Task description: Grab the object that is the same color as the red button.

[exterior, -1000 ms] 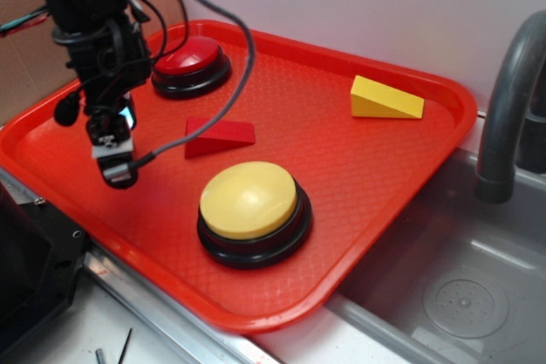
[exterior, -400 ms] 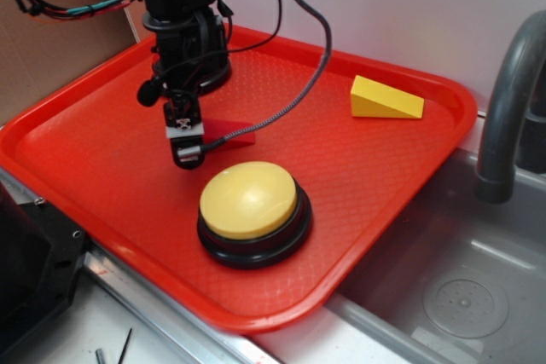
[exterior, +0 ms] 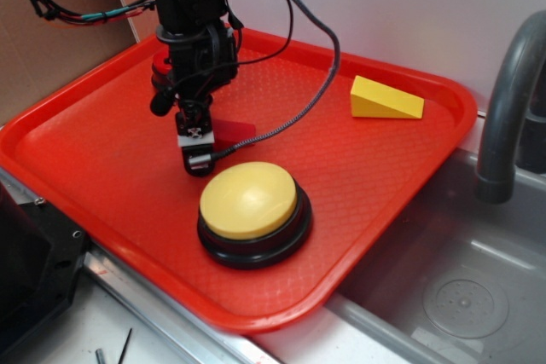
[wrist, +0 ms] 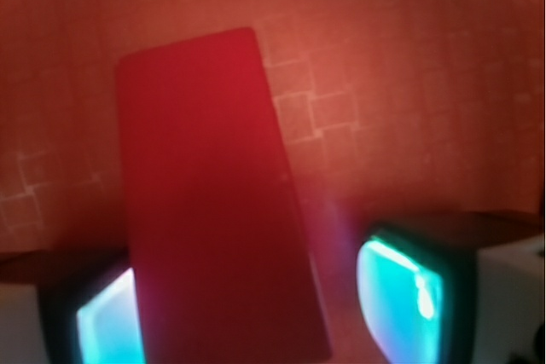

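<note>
End effector: the end effector (exterior: 197,158) is open and holds nothing; in the wrist view its two pads (wrist: 401,291) flank the lower end of the red wedge (wrist: 217,193), one on each side.
Change: over the last second the arm has swung from the left edge of the tray (exterior: 401,168) to centre-left, down around the wedge; the approach looks done, and only closing remains.
Red wedge: matte, dark red, long sloped face; it lies flat at centre-left of the exterior frame, mostly hidden behind the arm.
Surroundings: red button (exterior: 160,66) barely visible behind the arm at upper left; yellow button (exterior: 248,200) just below the end effector; yellow wedge (exterior: 384,98) well apart at upper right.
</note>
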Available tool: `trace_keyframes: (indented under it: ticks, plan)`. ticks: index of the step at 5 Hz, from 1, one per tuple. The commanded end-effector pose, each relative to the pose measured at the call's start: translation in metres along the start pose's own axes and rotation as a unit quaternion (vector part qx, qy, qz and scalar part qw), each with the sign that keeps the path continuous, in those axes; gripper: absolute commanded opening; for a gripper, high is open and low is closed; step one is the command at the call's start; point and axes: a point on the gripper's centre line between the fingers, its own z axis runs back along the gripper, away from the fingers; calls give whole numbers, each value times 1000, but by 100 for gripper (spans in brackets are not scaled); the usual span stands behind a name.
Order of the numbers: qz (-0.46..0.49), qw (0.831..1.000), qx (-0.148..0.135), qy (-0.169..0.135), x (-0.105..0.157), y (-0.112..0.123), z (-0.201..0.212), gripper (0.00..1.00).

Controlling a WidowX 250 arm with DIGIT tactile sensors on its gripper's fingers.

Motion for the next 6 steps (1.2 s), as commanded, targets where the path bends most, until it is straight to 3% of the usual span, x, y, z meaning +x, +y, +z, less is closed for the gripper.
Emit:
trace_keyframes:
  ticks: [1, 3, 4, 5, 6]
  plan:
    - [1, 1000, 3, -1, 5, -3, -11, 0]
    - [13, 999, 18, -45, -27, -19, 52, 0]
    - [113, 990, 21, -84, -79, -27, 97, 0]
    - [236, 966, 24, -103, -116, -20, 122, 0]
    - [248, 965, -12, -80, -101, -12, 138, 0]
